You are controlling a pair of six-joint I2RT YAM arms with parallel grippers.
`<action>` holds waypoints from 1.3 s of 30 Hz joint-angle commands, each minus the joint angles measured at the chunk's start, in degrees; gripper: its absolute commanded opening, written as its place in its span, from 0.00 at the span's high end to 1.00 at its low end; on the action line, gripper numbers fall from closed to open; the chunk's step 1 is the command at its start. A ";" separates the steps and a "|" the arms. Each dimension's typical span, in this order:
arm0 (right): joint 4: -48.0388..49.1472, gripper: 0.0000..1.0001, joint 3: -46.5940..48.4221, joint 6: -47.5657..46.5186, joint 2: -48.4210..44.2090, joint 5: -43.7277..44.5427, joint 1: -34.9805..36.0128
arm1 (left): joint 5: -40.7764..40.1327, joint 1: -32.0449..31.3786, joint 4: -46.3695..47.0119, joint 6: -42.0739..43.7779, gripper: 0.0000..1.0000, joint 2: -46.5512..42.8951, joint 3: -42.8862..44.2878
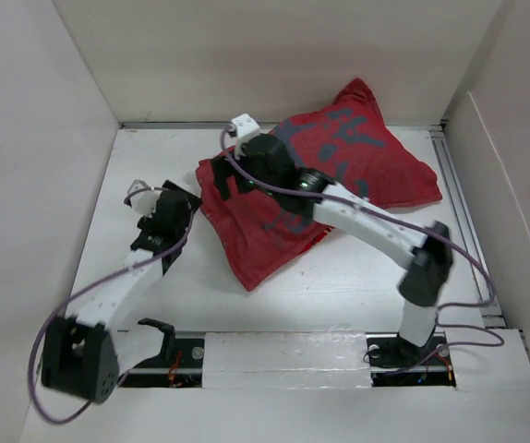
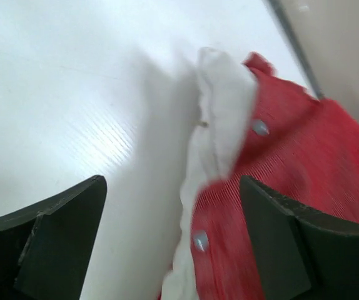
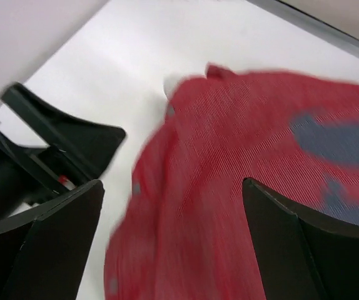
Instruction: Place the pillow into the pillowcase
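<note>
The red pillowcase (image 1: 339, 171) with grey-blue marks lies bulging across the middle and back right of the table. A strip of the white pillow (image 2: 220, 119) shows at the case's open edge, beside small snap buttons (image 2: 260, 127); the rest of the pillow is hidden inside. My left gripper (image 1: 184, 205) is at the case's left edge. It (image 2: 172, 187) is open, and that edge lies below the gap between its fingers. My right gripper (image 1: 217, 180) hovers over the same end of the pillowcase (image 3: 242, 187). It (image 3: 173, 187) is open and holds nothing.
White walls (image 1: 43, 111) enclose the table on the left, back and right. A metal rail (image 1: 459, 203) runs along the right side. Purple cables (image 1: 80, 295) trail from both arms. In the right wrist view the left gripper's black body (image 3: 60, 137) sits close by.
</note>
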 commanded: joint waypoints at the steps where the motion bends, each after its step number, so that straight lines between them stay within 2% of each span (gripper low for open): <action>1: -8.46 0.04 13.05 -2.60 16.22 2.68 0.62 | 5.04 9.03 3.11 -2.51 0.15 9.83 5.20; 3: -9.19 0.04 14.57 -2.60 17.24 1.80 0.62 | 11.89 13.01 8.11 -1.19 0.05 16.51 6.61; 5: -5.51 0.04 10.19 -2.60 13.65 2.68 0.62 | 15.16 16.35 13.82 1.09 0.00 20.90 6.62; 8: -4.08 0.02 8.42 -2.60 11.97 2.07 -1.30 | 22.27 20.04 25.42 1.98 0.00 24.78 6.10; 9: -4.69 0.02 8.42 -2.60 11.97 2.07 -1.83 | 26.64 20.58 31.71 1.98 0.00 27.93 6.09; 10: -5.48 0.02 8.42 -2.60 11.97 1.28 -2.54 | 28.34 20.59 34.12 1.98 0.00 29.61 6.61; 11: -5.49 0.01 7.89 -2.60 11.36 -0.03 -2.54 | 33.23 20.59 41.63 1.37 0.00 34.94 7.75; 12: -5.49 0.01 7.89 -2.60 11.35 -0.04 -2.54 | 33.27 20.59 41.70 1.36 0.00 34.99 7.76; 13: -5.49 0.01 7.37 -3.21 11.35 -0.04 -2.54 | 36.06 21.11 47.53 0.75 0.00 38.03 7.76; 18: -6.02 0.01 7.36 -3.21 11.35 -2.76 -3.68 | 41.62 21.11 57.78 -2.33 0.00 45.88 10.21; 20: -6.02 0.01 8.06 -3.21 11.88 -4.43 -4.21 | 42.76 21.11 59.45 -3.12 0.11 49.12 11.45; 21: -6.02 0.01 8.06 -3.21 11.88 -6.00 -4.21 | 42.77 21.11 59.46 -3.90 0.21 50.01 12.23; 22: -6.02 0.01 8.59 -3.21 11.36 -6.98 -4.82 | 43.46 21.11 60.68 -3.91 0.36 50.80 12.85; 23: -6.02 0.01 8.59 -3.21 11.35 -7.94 -4.83 | 43.47 21.11 61.65 -5.30 0.69 51.33 12.86; 25: -6.02 0.01 10.25 -3.21 11.35 -9.35 -4.83 | 44.09 21.11 64.81 -5.93 0.88 51.34 11.81; 27: -7.77 0.01 14.64 -5.22 12.84 -9.36 -4.83 | 44.09 21.11 66.39 -5.41 1.00 48.90 10.67; 31: -15.83 0.03 27.37 -7.77 19.60 1.24 -1.06 | 45.57 21.11 71.30 -5.41 1.00 44.05 7.41; 32: -17.17 0.03 33.58 -7.78 21.35 7.02 0.43 | 46.19 21.11 72.63 -5.41 1.00 43.43 6.36; 36: -22.80 0.09 48.36 -7.78 30.85 11.47 0.97 | 50.85 21.11 84.92 -9.44 1.00 44.04 3.02; 39: -21.93 0.20 50.08 -8.31 34.29 10.43 -0.25 | 53.39 21.11 96.70 -14.17 1.00 46.41 -0.05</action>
